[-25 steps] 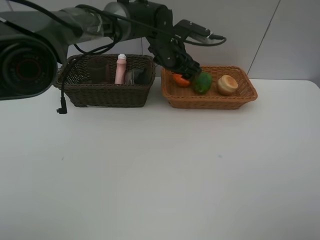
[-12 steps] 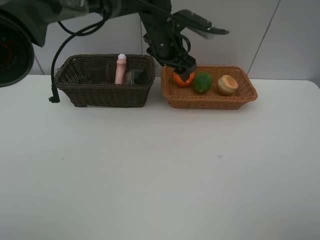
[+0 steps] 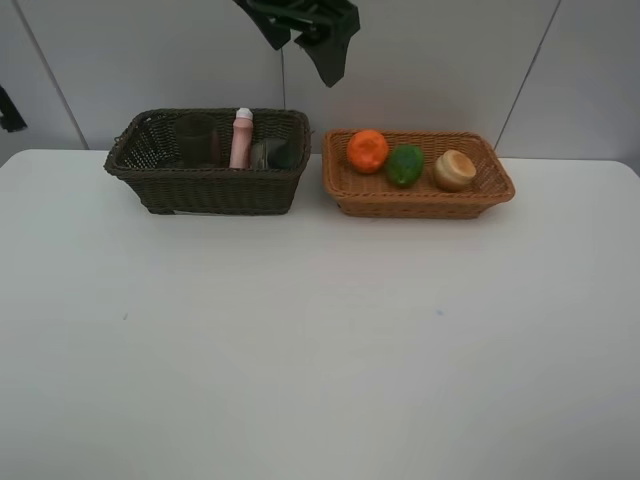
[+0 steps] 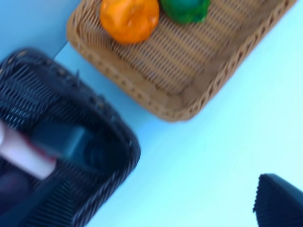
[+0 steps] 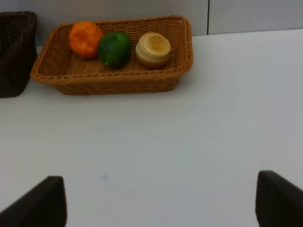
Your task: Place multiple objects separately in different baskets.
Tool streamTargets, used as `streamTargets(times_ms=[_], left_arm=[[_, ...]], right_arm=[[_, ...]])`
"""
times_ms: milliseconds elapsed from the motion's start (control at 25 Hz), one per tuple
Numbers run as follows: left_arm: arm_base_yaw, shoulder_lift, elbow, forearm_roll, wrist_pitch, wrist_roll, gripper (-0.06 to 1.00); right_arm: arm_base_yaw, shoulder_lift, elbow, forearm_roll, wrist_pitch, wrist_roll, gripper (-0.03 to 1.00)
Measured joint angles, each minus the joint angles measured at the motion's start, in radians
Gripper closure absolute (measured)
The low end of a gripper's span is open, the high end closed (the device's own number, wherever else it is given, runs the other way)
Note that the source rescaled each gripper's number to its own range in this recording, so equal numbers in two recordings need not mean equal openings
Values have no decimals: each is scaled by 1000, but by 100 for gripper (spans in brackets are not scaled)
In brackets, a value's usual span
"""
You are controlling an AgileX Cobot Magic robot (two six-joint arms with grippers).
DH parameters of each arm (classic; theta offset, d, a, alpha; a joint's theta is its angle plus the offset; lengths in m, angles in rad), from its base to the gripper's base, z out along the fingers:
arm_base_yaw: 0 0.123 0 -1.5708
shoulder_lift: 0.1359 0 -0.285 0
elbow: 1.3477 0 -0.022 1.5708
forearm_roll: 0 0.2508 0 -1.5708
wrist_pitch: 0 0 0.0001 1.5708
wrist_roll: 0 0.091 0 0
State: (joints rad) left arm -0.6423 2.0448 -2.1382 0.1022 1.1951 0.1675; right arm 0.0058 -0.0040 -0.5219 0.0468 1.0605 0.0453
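Sorting apparently complete: orange (image 3: 367, 150) lies in the tan basket (image 3: 420, 203). Left gripper (image 3: 318, 35) is seen raised, fingers apparently spread, empty; right gripper's (image 5: 161, 198) fingers spread. Only retreat is called for.

Fruits (image 3: 405, 165) in tan basket (image 3: 480, 196)

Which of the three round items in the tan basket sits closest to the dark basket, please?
The orange. It lies at the end of the tan basket beside the dark basket, with the green fruit in the middle and the pale fruit farthest away.
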Motion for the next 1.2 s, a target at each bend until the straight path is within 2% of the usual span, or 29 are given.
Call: streamTargets(times_ms=[200, 480, 680, 840, 1000, 1200], left_arm=[[5, -121, 168, 2, -14, 0, -5], [83, -408, 578, -34, -148, -7, -5], [203, -670, 882, -60, -184, -23, -5], [313, -897, 1064, -102, -184, -26, -5], [431, -1127, 1193, -120, -183, -26, -5], [569, -1392, 1284, -126, -161, -27, -5]], right_arm=[[0, 0, 0, 0, 0, 0, 15], [0, 0, 0, 0, 0, 0, 15], [0, 0, 0, 0, 0, 0, 15], [0, 0, 0, 0, 0, 0, 15], [0, 0, 0, 0, 0, 0, 15], [0, 0, 0, 0, 0, 0, 15]])
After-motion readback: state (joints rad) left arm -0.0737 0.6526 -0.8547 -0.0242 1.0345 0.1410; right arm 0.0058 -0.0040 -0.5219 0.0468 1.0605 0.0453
